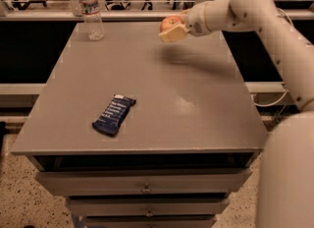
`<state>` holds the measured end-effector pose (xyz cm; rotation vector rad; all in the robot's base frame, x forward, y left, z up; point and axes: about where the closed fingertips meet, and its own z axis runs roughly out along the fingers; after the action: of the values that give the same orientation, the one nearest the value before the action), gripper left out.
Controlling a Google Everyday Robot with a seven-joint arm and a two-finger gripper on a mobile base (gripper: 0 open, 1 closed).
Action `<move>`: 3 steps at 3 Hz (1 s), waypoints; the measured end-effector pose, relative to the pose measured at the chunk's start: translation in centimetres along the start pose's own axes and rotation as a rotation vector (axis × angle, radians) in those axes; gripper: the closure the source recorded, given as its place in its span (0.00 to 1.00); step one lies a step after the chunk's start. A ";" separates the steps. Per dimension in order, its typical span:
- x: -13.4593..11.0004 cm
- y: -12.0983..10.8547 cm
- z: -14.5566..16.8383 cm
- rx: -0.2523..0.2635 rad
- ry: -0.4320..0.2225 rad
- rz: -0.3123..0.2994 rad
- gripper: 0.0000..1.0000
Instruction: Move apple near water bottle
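Observation:
The gripper is shut on the apple, a small red-orange fruit, and holds it in the air above the far middle of the grey table. The white arm reaches in from the right. The water bottle, clear with a white cap and a pale label, stands upright at the table's far left corner. The apple is well to the right of the bottle and apart from it.
A dark blue snack bar wrapper lies on the near left part of the table. The table top sits on a drawer cabinet. Railings and chair legs stand behind the far edge.

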<state>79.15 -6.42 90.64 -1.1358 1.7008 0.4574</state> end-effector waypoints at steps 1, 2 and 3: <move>-2.3 0.4 5.7 -0.039 -0.048 -0.004 1.00; -5.2 3.1 10.0 -0.111 -0.093 -0.005 1.00; -5.9 5.0 13.4 -0.154 -0.096 0.009 1.00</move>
<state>82.32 8.65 89.08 -1.1966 1.6096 0.6479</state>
